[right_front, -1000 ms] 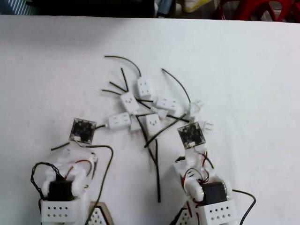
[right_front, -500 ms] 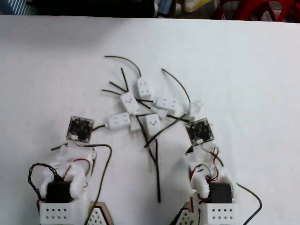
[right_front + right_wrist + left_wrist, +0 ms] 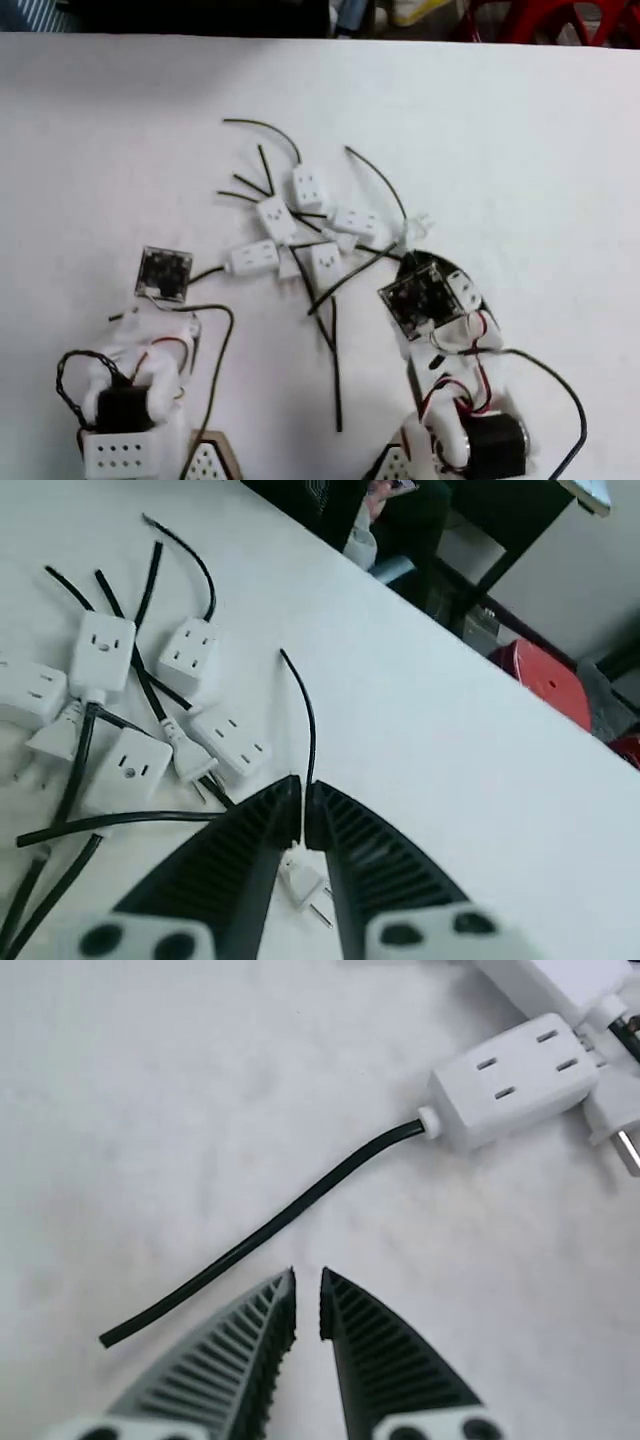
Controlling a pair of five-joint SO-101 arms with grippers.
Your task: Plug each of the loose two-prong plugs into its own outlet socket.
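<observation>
resting at 8 o'clock of the outlet sockets (image 3: 277, 218), the left gripper (image 3: 307, 1278) has jaws almost closed, holding nothing. right gripper (image 3: 302, 783) at 4 o'clock: jaws almost closed, a two-prong plug (image 3: 303, 880) visible beneath them.

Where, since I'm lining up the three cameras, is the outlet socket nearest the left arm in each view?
High view: the outlet socket is the leftmost of the cluster, lying sideways.
Left wrist view: it lies ahead of the left tool, at the end of its black cord.
Right wrist view: it sits at the frame edge, partly cut off.
Shared landmark: the white plug lying against it.
</observation>
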